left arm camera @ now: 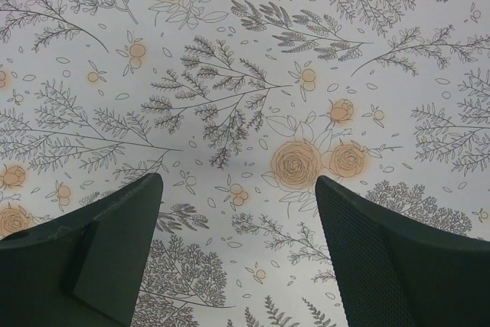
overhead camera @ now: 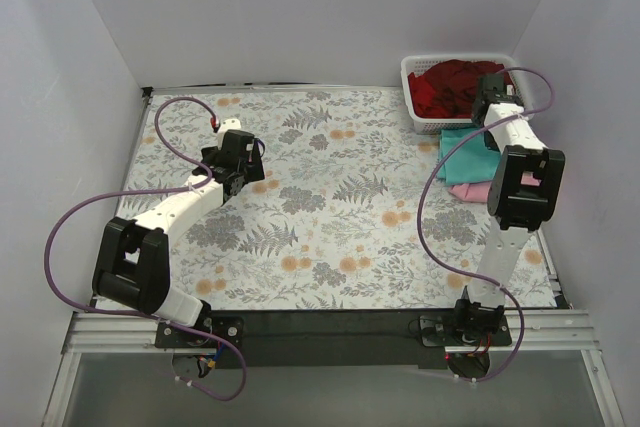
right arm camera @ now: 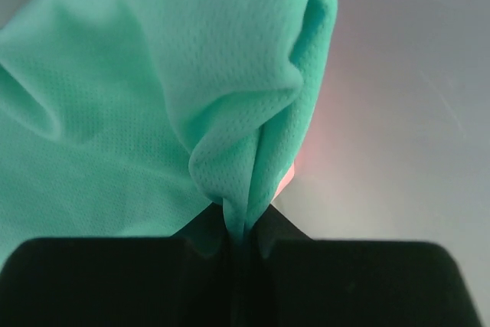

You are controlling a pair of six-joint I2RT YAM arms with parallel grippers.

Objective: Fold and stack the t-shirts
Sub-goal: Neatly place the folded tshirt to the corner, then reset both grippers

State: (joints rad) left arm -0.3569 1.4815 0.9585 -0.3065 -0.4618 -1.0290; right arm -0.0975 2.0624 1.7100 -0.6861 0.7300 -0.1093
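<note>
Bunching into a narrow fold, the teal shirt is pinched between the fingers of the right gripper, which are pressed together on the cloth with no gap showing. The rest of the fabric spreads away from the fingers in loose creases. In the top view this shirt lies at the far right of the table, just on the near side of the basket. The pink shirt lies against its near edge. Red shirts are heaped in the basket, filling it to the rim. The right arm reaches along the table's right edge, its wrist over the far end of the teal shirt beside the basket. The left gripper hovers over the floral cloth on the table's left half, well apart from every shirt. Its fingers are spread wide and hold nothing.
</note>
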